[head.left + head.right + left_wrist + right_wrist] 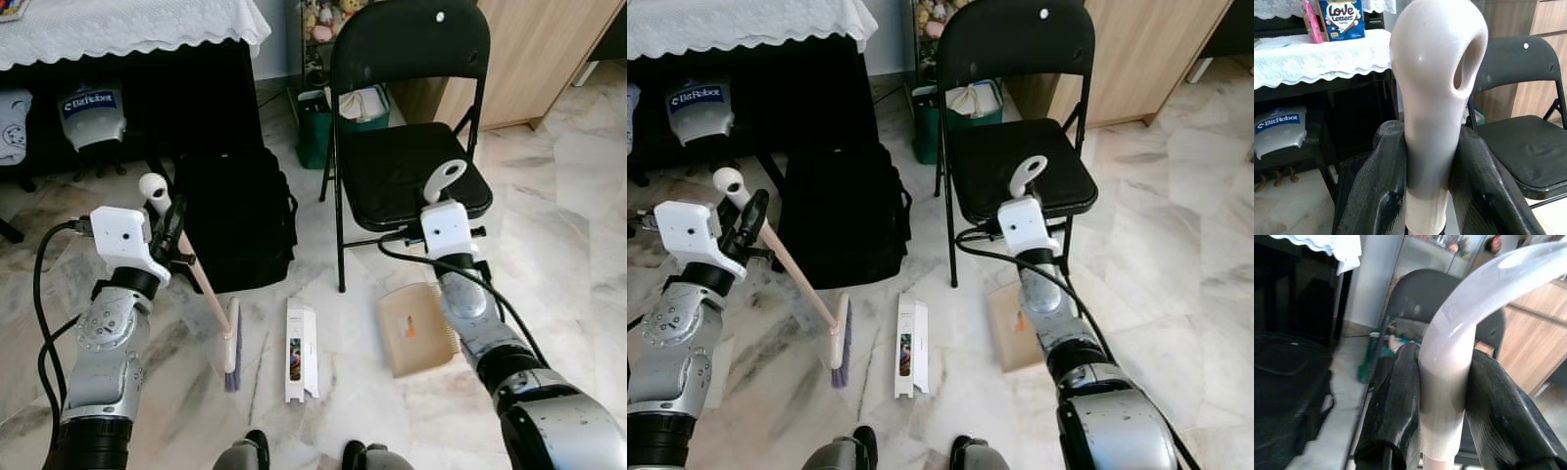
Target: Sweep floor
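Marble floor (578,206) spreads across the whole room, pale and veined. At the back stands one dark surface (118,24) under a white lace cloth, and on it, in the left wrist view, two boxes (1341,18). One black folding chair (407,147) sits right of centre, just beyond the right arm. Next to it, against the dark surface, one black backpack (235,215) rests on the floor. Behind the chair sits one green bin (315,127).

Two silver arms are up and both are busy. The left gripper (168,235) is pinching the brush (211,294) by its pale handle near the looped top end; in the wrist view the two black fingers (1378,196) are pressed on either side of the handle. The brush slants down to the floor, purple bristles touching the marble just left of the box.

The right gripper (1026,201) is clamped on the upright white handle of the dustpan (419,328), its fingers (1396,406) squeezing that handle from both sides. The beige pan lies flat on the floor in front of the chair, right of the box.

Between brush and dustpan lies one long white box (301,351), flat on the marble, apart from both.

At the bottom edge, two dark feet (257,448).
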